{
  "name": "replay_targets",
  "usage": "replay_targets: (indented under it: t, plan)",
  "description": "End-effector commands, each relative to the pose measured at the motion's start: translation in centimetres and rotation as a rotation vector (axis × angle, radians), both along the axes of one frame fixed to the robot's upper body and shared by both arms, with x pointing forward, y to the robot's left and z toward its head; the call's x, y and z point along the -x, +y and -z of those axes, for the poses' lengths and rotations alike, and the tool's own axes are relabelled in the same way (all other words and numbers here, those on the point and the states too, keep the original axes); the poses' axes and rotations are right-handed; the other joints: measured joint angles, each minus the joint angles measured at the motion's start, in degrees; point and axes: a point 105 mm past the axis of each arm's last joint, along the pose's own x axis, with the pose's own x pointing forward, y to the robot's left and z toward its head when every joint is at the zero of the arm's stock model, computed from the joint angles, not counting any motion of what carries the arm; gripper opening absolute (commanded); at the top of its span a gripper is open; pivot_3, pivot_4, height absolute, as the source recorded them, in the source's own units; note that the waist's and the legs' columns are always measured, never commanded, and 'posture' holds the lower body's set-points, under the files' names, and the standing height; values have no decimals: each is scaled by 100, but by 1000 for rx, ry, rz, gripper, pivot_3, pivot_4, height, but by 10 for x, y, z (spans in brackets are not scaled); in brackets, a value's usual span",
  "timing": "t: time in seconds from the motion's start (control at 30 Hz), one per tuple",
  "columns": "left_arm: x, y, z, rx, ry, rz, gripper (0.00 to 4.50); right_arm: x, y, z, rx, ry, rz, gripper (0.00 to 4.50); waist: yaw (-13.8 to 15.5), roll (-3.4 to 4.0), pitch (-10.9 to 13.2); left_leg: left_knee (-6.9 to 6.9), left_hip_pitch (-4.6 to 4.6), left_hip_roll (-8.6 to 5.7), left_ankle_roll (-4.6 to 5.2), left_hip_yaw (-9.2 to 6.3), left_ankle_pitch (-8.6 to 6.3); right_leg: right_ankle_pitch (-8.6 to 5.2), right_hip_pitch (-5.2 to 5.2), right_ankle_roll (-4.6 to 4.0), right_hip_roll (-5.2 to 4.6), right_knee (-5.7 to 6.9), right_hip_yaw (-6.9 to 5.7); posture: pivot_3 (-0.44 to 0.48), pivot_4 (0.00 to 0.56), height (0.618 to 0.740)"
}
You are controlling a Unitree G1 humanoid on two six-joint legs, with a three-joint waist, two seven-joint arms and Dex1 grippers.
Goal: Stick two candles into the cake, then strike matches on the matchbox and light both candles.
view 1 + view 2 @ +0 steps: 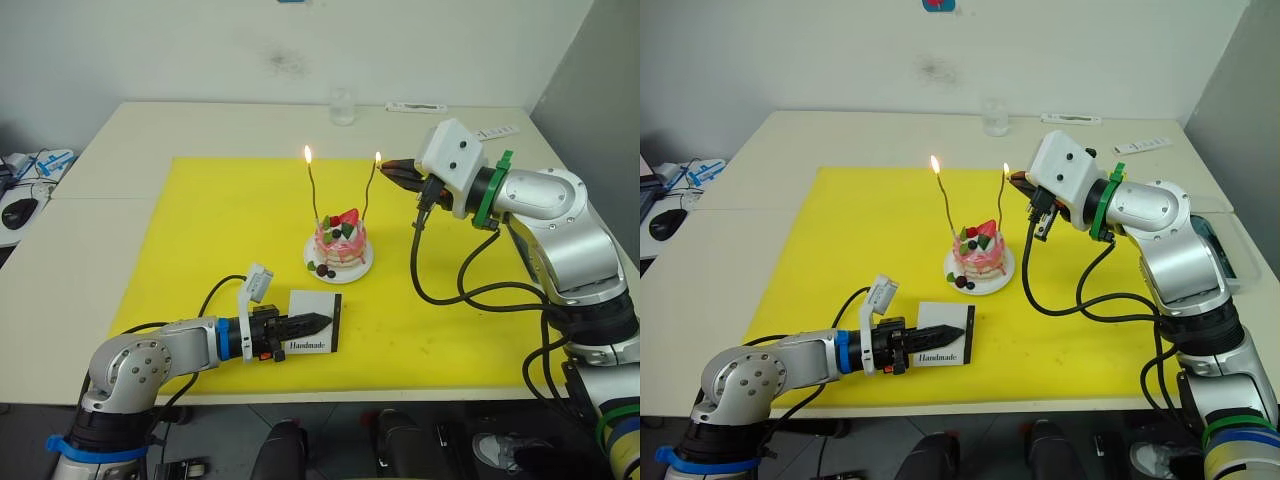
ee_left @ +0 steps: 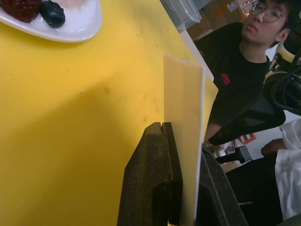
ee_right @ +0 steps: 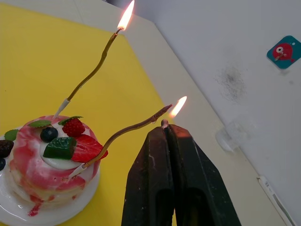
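The pink cake (image 1: 338, 243) stands on its white plate (image 1: 358, 268) in the middle of the yellow mat. Two wavy candles stand in it, the left candle (image 1: 314, 192) and the right candle (image 1: 370, 192), each with a flame at its top. My right gripper (image 1: 388, 166) hovers at the right candle's tip, shut on a short match (image 3: 164, 124). The match end sits just under that candle's flame (image 3: 178, 107). My left gripper (image 1: 320, 321) is low on the mat in front of the cake, shut on the white matchbox (image 1: 308, 345), which stands on edge (image 2: 184, 108).
A yellow mat (image 1: 220, 230) covers the table's middle. A clear glass (image 1: 342, 105) and a white strip (image 1: 415, 107) lie at the far edge. A computer mouse (image 1: 18, 212) sits at the left. A person (image 2: 235, 61) sits beyond the table's right side.
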Motion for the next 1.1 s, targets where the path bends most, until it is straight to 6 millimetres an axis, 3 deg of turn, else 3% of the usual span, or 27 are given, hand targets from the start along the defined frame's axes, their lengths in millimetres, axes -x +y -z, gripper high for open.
replay_targets:
  t: [0.03, 0.7, 1.0, 1.1]
  plan:
    - [0, -1, -10, 19, -39, 5, 0, 6, 3, -15, 8, -70, -22, 50, 0, 0, 0, 0, 0, 0, 0, 0, 0, 0, 0, 0, 0, 0, 0, 0, 150, 740]
    - [-2, -2, -11, 22, -38, 5, 0, 8, -3, -16, 9, -80, -7, 50, 0, 0, 0, 0, 0, 0, 0, 0, 0, 0, 0, 0, 0, 0, 0, 0, 150, 740]
    - [-3, -5, -15, 44, -34, 15, 0, 8, -43, -15, 4, -68, 139, 50, 5, 0, 0, 1, -4, -1, 0, 0, 0, 0, 0, 0, -1, -2, 0, 0, 150, 740]
    - [-4, -10, -18, 62, -36, 24, 0, 9, -74, -11, 7, -55, 259, 50, 16, -1, 0, 1, -4, -1, 0, -1, 0, -1, 0, 2, -1, -2, -2, 0, 150, 740]
